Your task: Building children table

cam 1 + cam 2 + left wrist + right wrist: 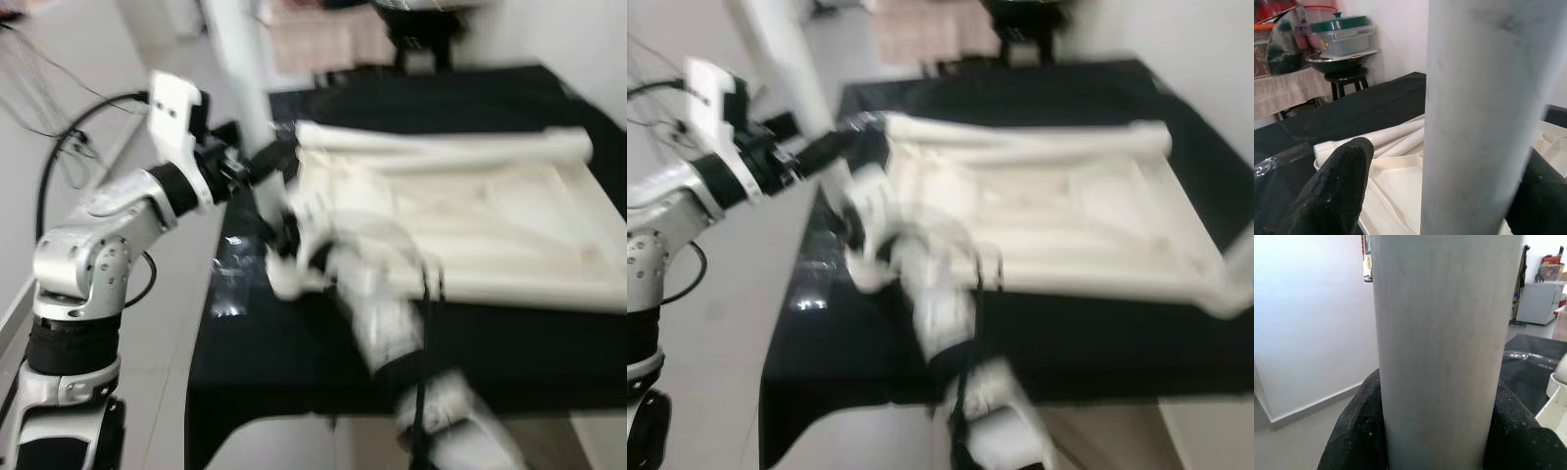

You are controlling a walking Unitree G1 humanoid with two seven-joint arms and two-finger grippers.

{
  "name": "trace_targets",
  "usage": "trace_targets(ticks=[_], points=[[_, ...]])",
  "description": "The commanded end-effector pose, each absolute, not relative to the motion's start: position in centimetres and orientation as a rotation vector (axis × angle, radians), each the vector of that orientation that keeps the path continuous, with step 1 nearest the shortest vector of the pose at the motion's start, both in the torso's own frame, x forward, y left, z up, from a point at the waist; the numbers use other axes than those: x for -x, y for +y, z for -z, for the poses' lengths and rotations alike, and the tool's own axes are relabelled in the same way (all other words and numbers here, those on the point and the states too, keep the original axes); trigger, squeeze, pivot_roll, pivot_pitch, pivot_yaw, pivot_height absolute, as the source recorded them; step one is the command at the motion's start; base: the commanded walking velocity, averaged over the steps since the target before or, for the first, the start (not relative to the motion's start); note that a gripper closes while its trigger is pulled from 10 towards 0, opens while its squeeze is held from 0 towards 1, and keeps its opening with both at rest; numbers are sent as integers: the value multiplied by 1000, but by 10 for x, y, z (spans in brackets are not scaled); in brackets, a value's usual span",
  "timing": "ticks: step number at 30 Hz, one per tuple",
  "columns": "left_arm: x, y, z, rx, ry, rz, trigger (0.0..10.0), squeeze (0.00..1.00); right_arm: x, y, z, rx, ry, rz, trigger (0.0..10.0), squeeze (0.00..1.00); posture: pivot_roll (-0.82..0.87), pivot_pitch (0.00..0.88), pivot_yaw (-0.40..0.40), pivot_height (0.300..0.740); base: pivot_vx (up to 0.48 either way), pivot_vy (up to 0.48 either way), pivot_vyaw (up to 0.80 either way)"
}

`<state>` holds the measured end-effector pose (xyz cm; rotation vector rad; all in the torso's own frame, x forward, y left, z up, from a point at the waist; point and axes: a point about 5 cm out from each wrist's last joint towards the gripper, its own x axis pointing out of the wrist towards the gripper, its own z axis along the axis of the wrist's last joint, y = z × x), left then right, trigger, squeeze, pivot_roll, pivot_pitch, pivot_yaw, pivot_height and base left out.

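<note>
My right gripper clamps the white leg; my left gripper has its fingers either side of the same leg, not gripping it, I judge. I should keep the leg upright over the top's near-left corner socket, then press down. The cream top lies upside down on the black table.
</note>
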<state>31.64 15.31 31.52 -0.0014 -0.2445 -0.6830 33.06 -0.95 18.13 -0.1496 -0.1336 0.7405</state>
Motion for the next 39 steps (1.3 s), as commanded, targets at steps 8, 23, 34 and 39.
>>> trace_targets(ticks=[8, 23, 34, 39], points=[[-318, 153, -313, -7, -224, 695, 0, 0, -342, 6, -154, 185, 20, -710, 0, 0, -17, 117, 75, 740, 0, 0, 0], [-318, 152, -311, -12, -222, 714, 0, 0, -351, -15, -202, 121, -155, -1105, 10000, 1000, -25, 120, 73, 740, 0, 0, 0], [-316, 152, -312, -19, -225, 714, 0, 0, -363, -31, -207, 171, -102, -1285, 10000, 0, -13, 127, 70, 740, 0, 0, 0], [-315, 152, -312, -22, -224, 713, 0, 0, -364, -28, -206, 151, -94, -1304, 2588, 0, -7, 135, 69, 740, 0, 0, 0]])
